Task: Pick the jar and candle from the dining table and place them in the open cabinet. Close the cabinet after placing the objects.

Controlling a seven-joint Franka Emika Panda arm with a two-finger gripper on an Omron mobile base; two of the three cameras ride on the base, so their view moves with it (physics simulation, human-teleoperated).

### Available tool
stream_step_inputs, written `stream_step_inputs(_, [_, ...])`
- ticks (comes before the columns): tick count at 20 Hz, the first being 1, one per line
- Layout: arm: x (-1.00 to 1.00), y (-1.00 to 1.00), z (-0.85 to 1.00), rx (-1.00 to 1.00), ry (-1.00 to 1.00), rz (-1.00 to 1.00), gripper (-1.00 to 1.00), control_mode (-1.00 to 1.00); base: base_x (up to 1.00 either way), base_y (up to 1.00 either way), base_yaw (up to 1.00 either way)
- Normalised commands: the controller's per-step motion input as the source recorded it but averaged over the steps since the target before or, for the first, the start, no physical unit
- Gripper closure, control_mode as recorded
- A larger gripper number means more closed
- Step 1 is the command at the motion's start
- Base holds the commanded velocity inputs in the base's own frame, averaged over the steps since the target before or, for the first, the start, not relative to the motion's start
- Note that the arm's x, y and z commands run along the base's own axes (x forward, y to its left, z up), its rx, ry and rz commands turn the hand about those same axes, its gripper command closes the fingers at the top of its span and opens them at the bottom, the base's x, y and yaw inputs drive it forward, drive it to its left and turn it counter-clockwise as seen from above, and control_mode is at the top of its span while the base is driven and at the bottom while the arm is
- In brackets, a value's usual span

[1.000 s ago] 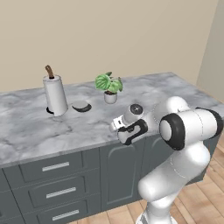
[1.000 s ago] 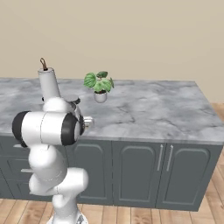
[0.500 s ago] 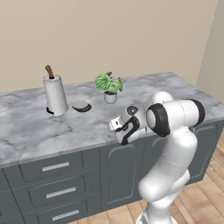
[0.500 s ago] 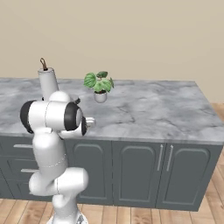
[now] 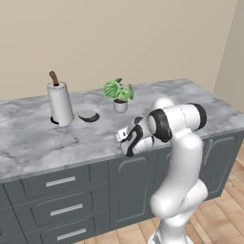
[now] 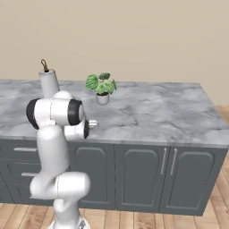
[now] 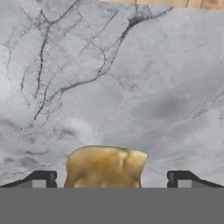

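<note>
Candle (image 7: 105, 167) sits on the bench (image 7: 131, 87) between our fingers (image 7: 41, 178), spread wide so we can close on it.

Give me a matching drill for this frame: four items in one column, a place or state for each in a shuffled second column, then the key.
Items:
1. paper-towel roll
2. potted plant
3. candle
4. gripper

Places or states:
A. tan lump between the fingertips in the hand view, on the marble
B. open, low over the dining table near its front edge
C. white, upright, left of the dark dish in the left base view
D. green leaves in a small white pot, towards the back of the table

Pairs: 1-C, 2-D, 3-A, 4-B
</note>
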Motion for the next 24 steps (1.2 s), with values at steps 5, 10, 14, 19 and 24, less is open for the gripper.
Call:
stream_step_inputs(5, [0.37,0.0,-0.23,0.0,0.0,0.0,-1.0,-1.0,0.0,0.0,0.0])
stream_step_inputs(10, [0.38,-0.02,-0.27,0.0,0.0,0.0,1.0,-1.0,0.0,0.0,0.0])
stream_step_inputs(14, [0.17,-0.06,-0.25,0.0,0.0,0.0,1.0,-1.0,0.0,0.0,0.0])
stream_step_inputs(19, [0.02,-0.03,-0.13,0.0,0.0,0.0,1.0,-1.0,0.0,0.0,0.0])
stream_step_inputs(24, [-0.15,0.0,0.11,0.0,-0.07,0.0,1.0,-1.0,0.0,0.0,0.0])
